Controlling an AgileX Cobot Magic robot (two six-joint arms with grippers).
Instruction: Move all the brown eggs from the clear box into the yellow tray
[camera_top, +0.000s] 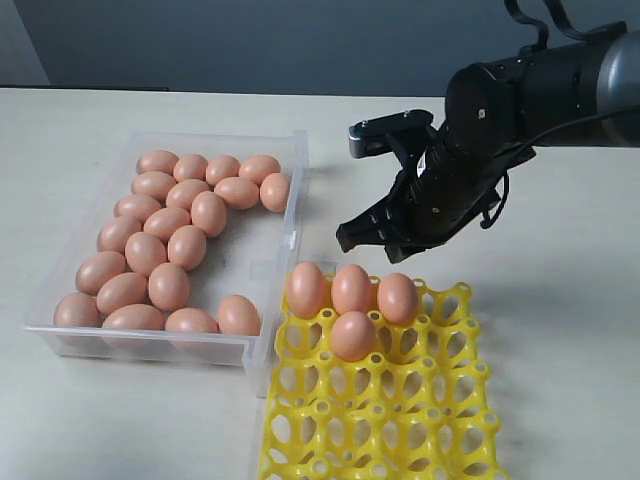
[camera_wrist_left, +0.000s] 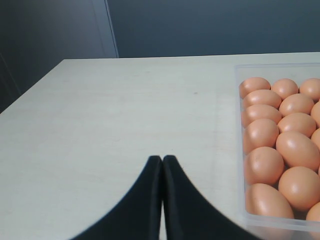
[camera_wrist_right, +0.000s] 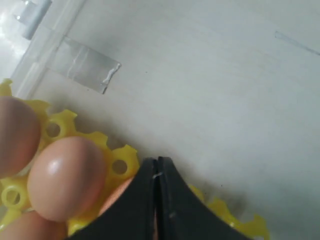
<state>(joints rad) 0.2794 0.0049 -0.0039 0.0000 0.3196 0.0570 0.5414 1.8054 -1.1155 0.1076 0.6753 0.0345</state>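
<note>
Yellow plastic egg tray (camera_top: 452, 345) holds four brown eggs (camera_top: 352, 335); most remain in shallow clear box (camera_top: 297, 190), left. Right gripper (camera_top: 350, 238) and left gripper (camera_wrist_left: 162, 162): jaws closed, empty.

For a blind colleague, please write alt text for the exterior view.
A black right gripper, shut and empty, hovers at the far edge of a yellow tray holding four brown eggs. Beside it, a clear box on a table holds about twenty more.
</note>
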